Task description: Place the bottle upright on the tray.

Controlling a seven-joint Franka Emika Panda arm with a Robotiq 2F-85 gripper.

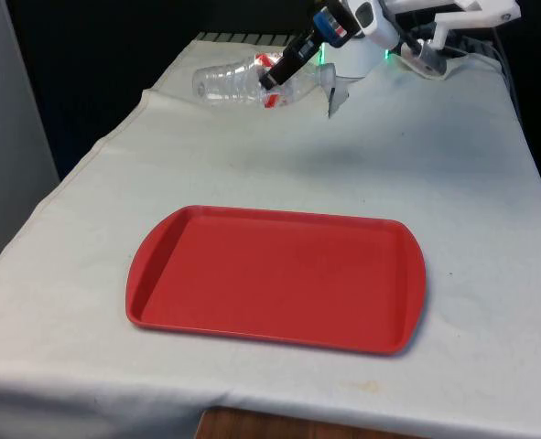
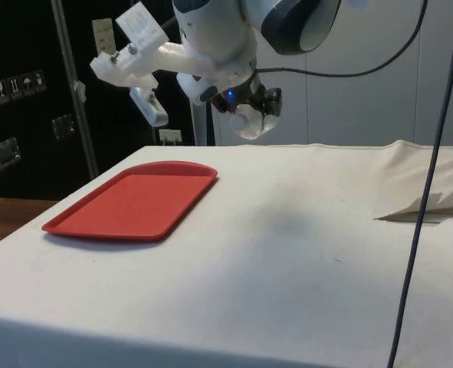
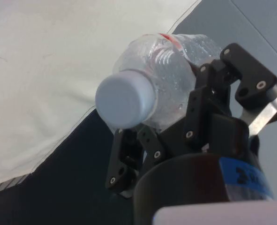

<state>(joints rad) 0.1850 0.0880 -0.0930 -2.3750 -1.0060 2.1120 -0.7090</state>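
Two black fingers of the gripper (image 1: 272,75) clamp the clear bottle (image 1: 243,82) around its middle, holding it sideways in the air above the table's (image 1: 462,183) far end, well apart from the red tray (image 1: 151,274).

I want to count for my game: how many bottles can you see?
1. The clear bottle is held lying sideways in the gripper, up in the air over the far end of the table, beyond the red tray.

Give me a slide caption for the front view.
Gripper holds the clear bottle sideways above the table's far end, red tray waiting empty.
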